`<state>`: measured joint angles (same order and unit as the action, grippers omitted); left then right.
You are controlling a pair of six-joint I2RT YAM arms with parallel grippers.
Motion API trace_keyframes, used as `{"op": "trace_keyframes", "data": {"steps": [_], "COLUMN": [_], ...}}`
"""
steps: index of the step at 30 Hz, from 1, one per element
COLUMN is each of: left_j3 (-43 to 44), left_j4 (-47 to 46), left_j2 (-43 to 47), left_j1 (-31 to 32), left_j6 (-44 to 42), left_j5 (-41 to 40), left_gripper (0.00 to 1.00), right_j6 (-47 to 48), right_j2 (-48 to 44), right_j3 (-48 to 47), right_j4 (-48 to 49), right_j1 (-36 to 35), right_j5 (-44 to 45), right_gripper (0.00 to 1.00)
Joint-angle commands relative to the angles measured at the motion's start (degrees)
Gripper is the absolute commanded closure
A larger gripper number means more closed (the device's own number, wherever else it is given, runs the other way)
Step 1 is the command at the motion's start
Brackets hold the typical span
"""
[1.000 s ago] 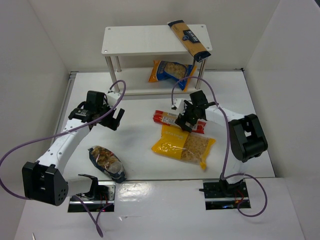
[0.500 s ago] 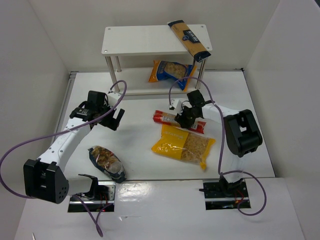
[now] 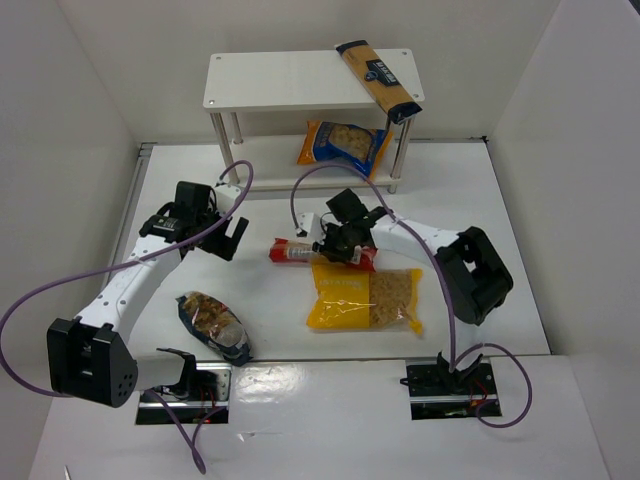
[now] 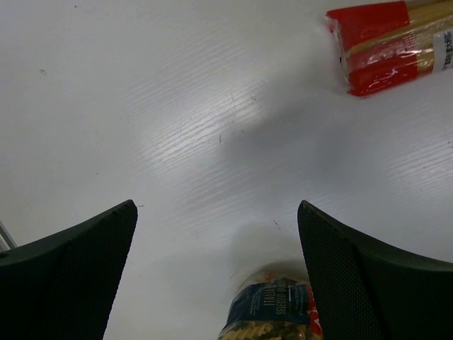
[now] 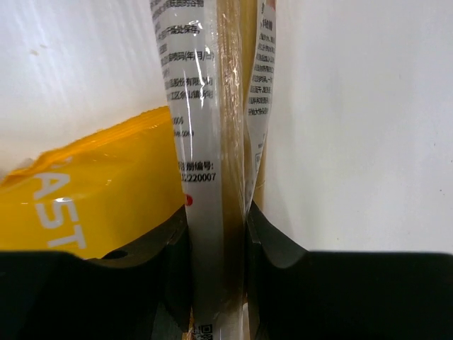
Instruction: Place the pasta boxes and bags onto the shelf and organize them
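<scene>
My right gripper is shut on the long narrow red pack, with both pads pressed against its sides. This pack lies on the table, touching the top edge of the big yellow windowed bag. The left gripper hangs open and empty over bare table, and the dark-blue clear bag lies just nearer than it. On the white shelf, the tan-and-navy spaghetti pack lies aslant on the top board, overhanging the front right corner. The blue-orange bag sits on the lower board.
White walls close in the table on the left, right and back. The red pack's end shows at the upper right of the left wrist view. Purple cables loop over both arms.
The right gripper closed on the red pack and dragged it left across the table. The yellow bag turned and shifted with it. The left arm held still.
</scene>
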<state>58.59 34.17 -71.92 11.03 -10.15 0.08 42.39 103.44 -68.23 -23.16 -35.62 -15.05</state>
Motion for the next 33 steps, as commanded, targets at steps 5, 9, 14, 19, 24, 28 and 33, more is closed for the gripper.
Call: {"op": "trace_keyframes", "data": {"steps": [5, 9, 14, 19, 24, 28, 33], "left_j3": [-0.4, -0.93, -0.93, -0.93, -1.46, -1.46, -1.99], "left_j4": [-1.92, -2.44, -2.44, -2.44, -2.97, -3.5, -3.5], "left_j2": [1.52, 2.57, 2.57, 2.57, 2.57, 3.1, 3.1], "left_j1": [0.05, 0.05, 0.05, 0.05, 0.05, 0.05, -2.05], "left_j6": [1.45, 1.45, 1.45, 1.45, 1.45, 1.98, 3.64], "left_j5": [-1.22, -1.75, -2.36, -2.89, -4.21, -5.44, -7.8], "left_gripper": [0.0, 0.0, 0.0, 0.0, 0.0, 0.0, 0.0], "right_j6": [-7.23, -9.42, -12.24, -14.17, -15.94, -16.99, -18.04], "right_j2": [-8.96, -8.96, -8.96, -9.57, -9.04, -9.04, -9.13], "right_j3": [-6.82, -9.11, -9.12, -11.83, -18.24, -20.89, -22.3], "right_j4": [3.21, 3.21, 5.13, 4.53, 1.72, 1.1, 1.62], "right_j1": [-1.3, -1.83, -1.83, -1.83, -1.83, -1.83, -2.35], "right_j5": [-2.18, -2.71, -2.71, -6.04, -7.28, -4.04, 2.12], "right_gripper": [1.0, 1.0, 1.0, 1.0, 1.0, 1.0, 1.0]}}
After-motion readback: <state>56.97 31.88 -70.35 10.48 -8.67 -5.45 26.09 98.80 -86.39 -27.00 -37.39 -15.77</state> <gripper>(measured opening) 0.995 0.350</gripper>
